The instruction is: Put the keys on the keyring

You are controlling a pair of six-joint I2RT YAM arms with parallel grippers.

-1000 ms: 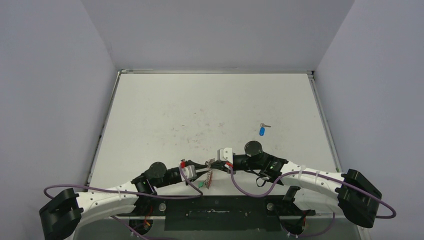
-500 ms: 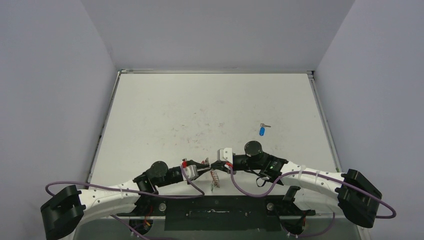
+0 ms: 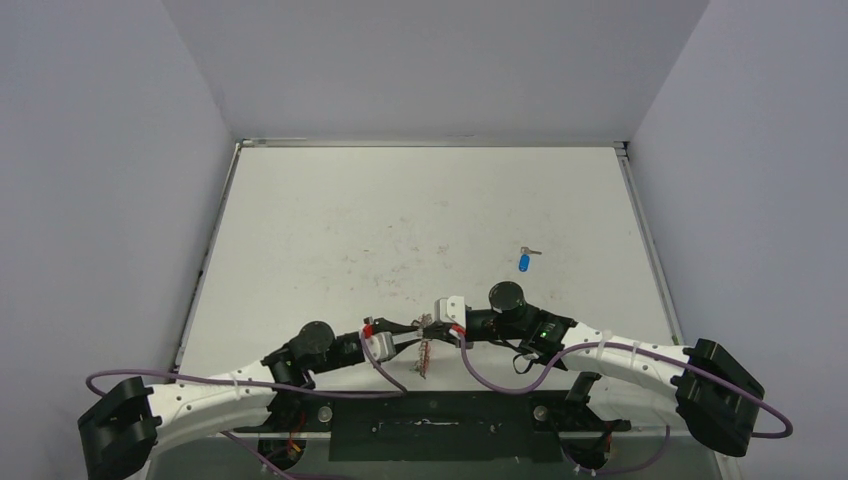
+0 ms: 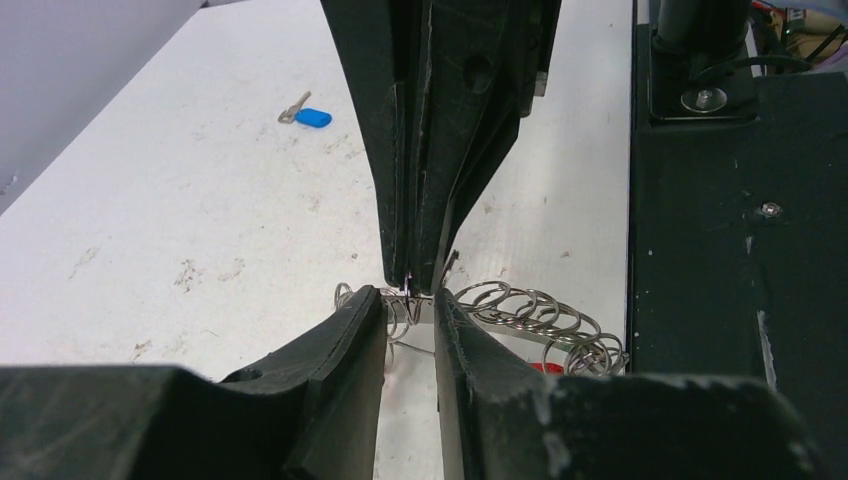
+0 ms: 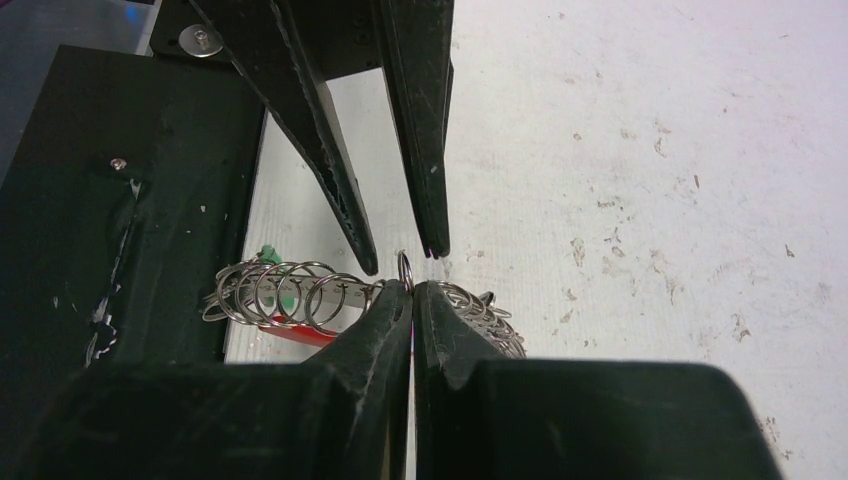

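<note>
The keyring (image 5: 290, 290) is a string of silver wire loops with a red piece (image 5: 300, 333), held between both arms near the table's front edge (image 3: 425, 355). My right gripper (image 5: 412, 290) is shut on one loop that sticks up between its tips. My left gripper (image 4: 410, 300) faces it, jaws a little apart, straddling the loops (image 4: 530, 310) and the right gripper's tips. A green key head (image 5: 268, 254) shows through the loops. The blue key (image 3: 524, 262) lies alone on the table further back, also seen in the left wrist view (image 4: 312, 117).
The black base plate (image 3: 450, 425) lies right below the keyring at the near edge. Purple cables (image 3: 500, 375) loop along both arms. Grey walls enclose the white, scuffed table (image 3: 400, 220) on three sides.
The left arm has shifted slightly and the hanging keyring has swung a little. The right arm and the blue key stay where they were.
</note>
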